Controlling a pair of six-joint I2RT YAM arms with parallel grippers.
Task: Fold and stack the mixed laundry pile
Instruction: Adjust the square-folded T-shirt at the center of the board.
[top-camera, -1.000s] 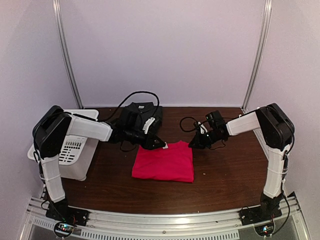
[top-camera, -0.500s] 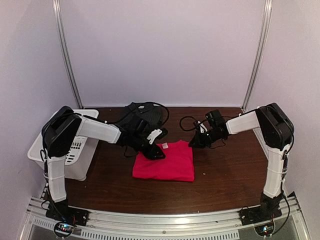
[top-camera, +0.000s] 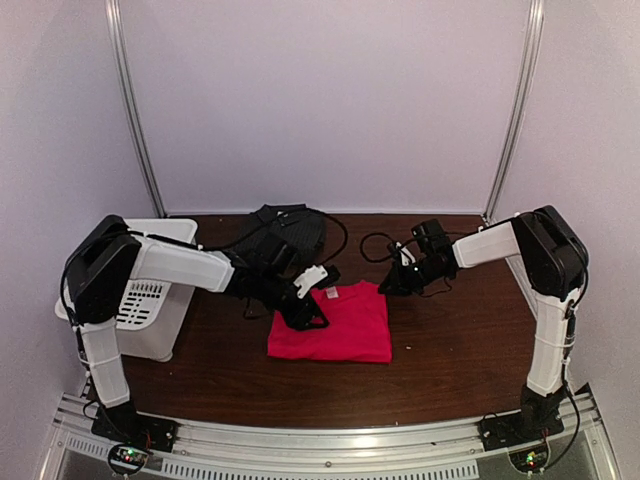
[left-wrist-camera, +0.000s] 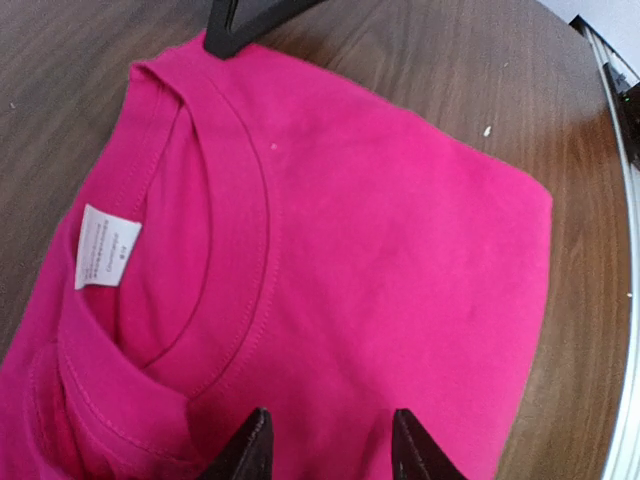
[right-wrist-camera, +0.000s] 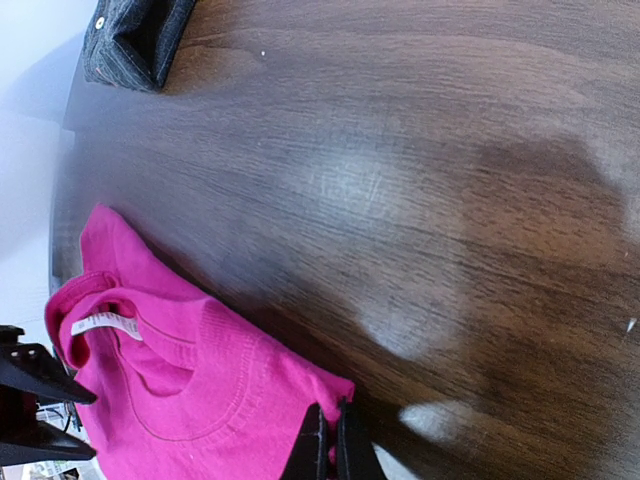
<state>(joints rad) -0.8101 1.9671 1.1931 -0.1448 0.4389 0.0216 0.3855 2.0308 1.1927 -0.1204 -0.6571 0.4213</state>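
Note:
The red T-shirt (top-camera: 340, 325) lies folded flat mid-table, collar and white label (left-wrist-camera: 105, 245) at the middle of the far edge. My left gripper (top-camera: 305, 315) hovers over its left collar edge. In the left wrist view its jaws (left-wrist-camera: 330, 435) stand open with only flat red cloth (left-wrist-camera: 380, 230) beneath them. My right gripper (top-camera: 384, 288) is shut on the T-shirt's far right corner (right-wrist-camera: 330, 430). The dark pinstriped shirt (top-camera: 287, 228) lies folded at the back of the table, and its edge shows in the right wrist view (right-wrist-camera: 130, 30).
A white slotted bin (top-camera: 150, 300) stands at the table's left edge beside the left arm. Black cables loop over the dark wooden table (top-camera: 450, 340) near both wrists. A small white speck (top-camera: 408, 348) lies right of the T-shirt.
My left gripper has moved nearer, onto the T-shirt's collar side, and its jaws have spread. The right gripper has stayed put on the corner.

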